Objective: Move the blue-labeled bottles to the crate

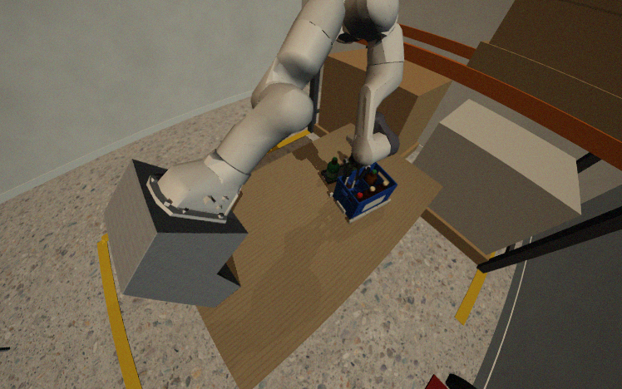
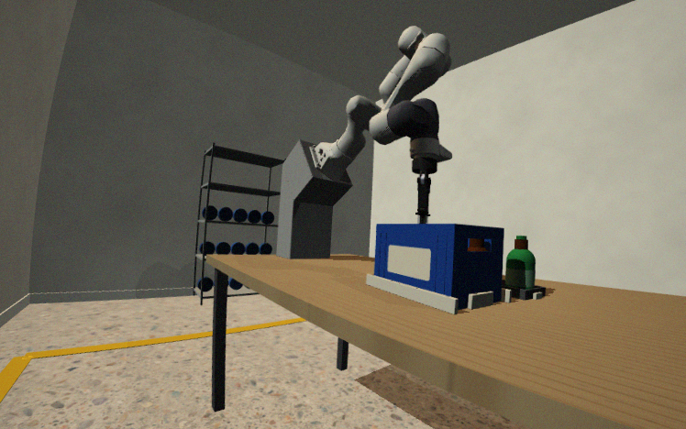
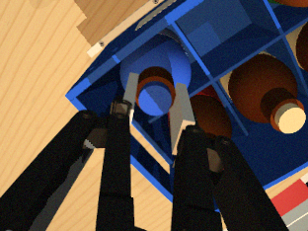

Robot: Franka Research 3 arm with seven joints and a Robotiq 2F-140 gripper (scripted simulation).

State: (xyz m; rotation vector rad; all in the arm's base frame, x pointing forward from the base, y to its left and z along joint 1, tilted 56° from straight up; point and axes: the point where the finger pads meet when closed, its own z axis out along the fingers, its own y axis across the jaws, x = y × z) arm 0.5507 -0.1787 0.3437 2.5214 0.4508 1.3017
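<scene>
The arm reaches out over the table (image 1: 293,238) (image 2: 581,324), bent high at its elbow, its wrist (image 1: 367,149) (image 2: 424,148) turned down inward of the table's edge, while the claw (image 2: 423,218) (image 3: 154,92) points straight downward below it, two fingers closed partway on a blue-capped bottle.

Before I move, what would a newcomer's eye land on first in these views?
The bright blue crate on the wooden table, with several bottles inside. Next, the white arm arching above it, its dark gripper shut on a blue bottle in a corner cell. Then the green bottle upright just beside the crate.
</scene>
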